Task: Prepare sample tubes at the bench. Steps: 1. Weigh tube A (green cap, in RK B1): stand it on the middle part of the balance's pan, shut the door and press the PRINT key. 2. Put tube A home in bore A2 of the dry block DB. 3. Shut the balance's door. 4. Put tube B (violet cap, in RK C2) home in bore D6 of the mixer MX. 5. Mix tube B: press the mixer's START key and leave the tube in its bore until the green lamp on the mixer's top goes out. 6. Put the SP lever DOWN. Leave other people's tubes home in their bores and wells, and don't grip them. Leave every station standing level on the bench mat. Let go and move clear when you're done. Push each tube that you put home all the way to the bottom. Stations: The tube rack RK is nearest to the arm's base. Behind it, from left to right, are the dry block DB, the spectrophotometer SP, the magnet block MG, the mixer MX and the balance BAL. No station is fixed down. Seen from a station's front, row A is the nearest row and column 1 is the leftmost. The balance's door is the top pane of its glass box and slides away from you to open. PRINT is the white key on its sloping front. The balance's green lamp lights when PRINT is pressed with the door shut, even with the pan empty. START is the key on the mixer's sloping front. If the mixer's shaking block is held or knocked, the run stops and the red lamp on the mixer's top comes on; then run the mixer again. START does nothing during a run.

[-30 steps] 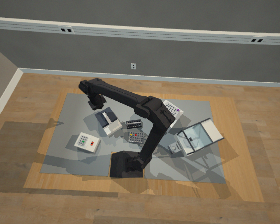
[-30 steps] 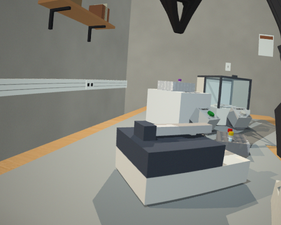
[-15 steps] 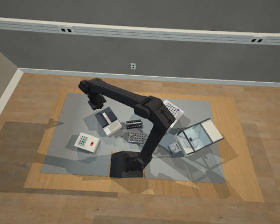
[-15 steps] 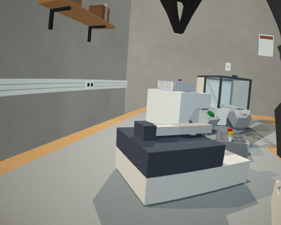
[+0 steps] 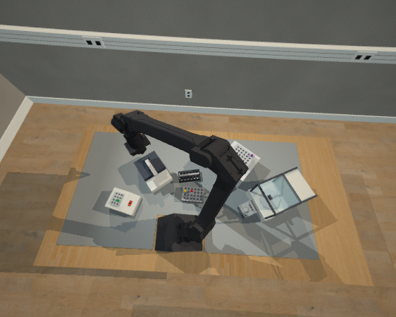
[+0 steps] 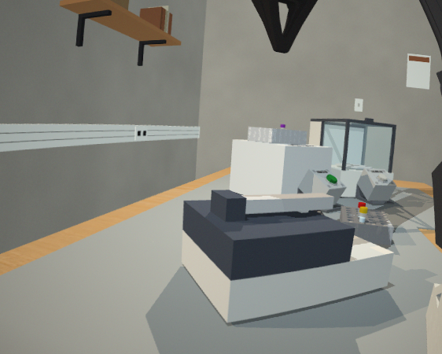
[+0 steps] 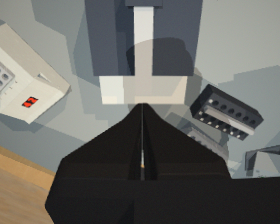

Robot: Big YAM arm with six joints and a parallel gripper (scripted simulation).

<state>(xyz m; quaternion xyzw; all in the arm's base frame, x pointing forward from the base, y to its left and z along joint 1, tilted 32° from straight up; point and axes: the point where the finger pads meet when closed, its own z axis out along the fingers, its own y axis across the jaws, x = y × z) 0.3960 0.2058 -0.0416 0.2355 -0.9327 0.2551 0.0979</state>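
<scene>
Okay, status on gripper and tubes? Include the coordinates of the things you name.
Gripper (image 5: 138, 153) (image 6: 281, 51) (image 7: 142, 111) shut, empty. Green cap (image 5: 118, 200) in dry block (image 5: 135, 208) (image 7: 50, 92); violet cap (image 5: 251, 155) (image 6: 282, 126) at mixer (image 5: 254, 162) (image 6: 255, 165). Nothing visibly touching gripper.

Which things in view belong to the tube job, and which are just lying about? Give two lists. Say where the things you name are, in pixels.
Job: dry block (image 5: 132, 208) (image 7: 50, 92), rack (image 5: 193, 199) (image 6: 370, 228), mixer (image 5: 254, 159) (image 6: 257, 165), balance (image 5: 305, 186) (image 6: 346, 145), spectrophotometer (image 5: 158, 180) (image 6: 291, 256) (image 7: 110, 90), green cap (image 5: 118, 200), violet cap (image 5: 251, 155) (image 6: 282, 126)

Lying about: books (image 6: 152, 18), wall sheet (image 6: 418, 75)

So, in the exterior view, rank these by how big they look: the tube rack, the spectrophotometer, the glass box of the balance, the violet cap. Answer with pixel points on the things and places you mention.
1. Spectrophotometer (image 5: 160, 179) (image 6: 291, 252) (image 7: 175, 55)
2. Glass box (image 5: 280, 191) (image 6: 379, 147)
3. Tube rack (image 5: 194, 200) (image 6: 373, 231)
4. Violet cap (image 5: 251, 155) (image 6: 282, 126)
</scene>
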